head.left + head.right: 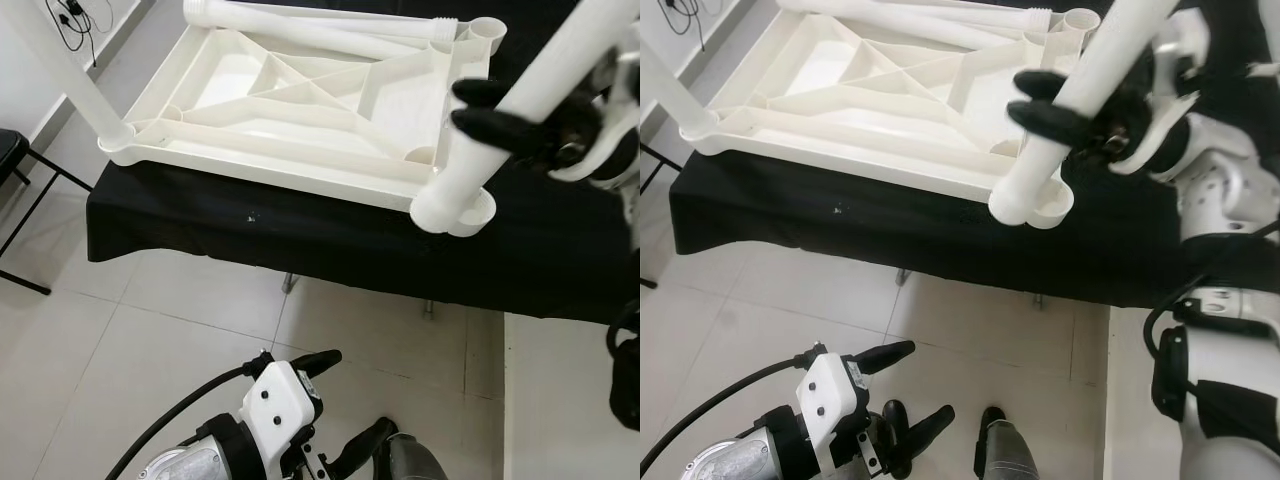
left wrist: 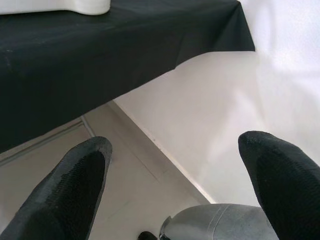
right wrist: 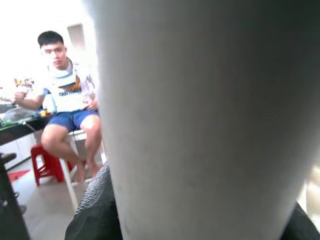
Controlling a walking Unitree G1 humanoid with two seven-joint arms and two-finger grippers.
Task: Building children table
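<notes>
I'm looking down at the white plastic tabletop (image 1: 300, 95), which lies upside down, ribs showing, on a table draped in black cloth (image 1: 300, 235). My right gripper (image 1: 1080, 110), at about two o'clock in the head views, has its black fingers clamped around a white leg (image 1: 545, 85); the leg is tilted, and its lower end sits at the corner socket (image 1: 470, 212) nearest me on that side, touching it, though I cannot tell whether it is seated. In the right wrist view that same leg looms close and blurred, and a person (image 3: 65, 100) sits on a stool beyond it. Another leg (image 1: 60, 70) stands in the corner socket at ten o'clock, and a third leg (image 1: 310, 25) lies along the far edge at twelve o'clock. My left gripper (image 1: 345, 405) hangs low at six o'clock above the tiled floor (image 1: 150, 330), its fingers (image 2: 75, 190) spread apart and holding nothing, with the cloth's edge ahead of it.
</notes>
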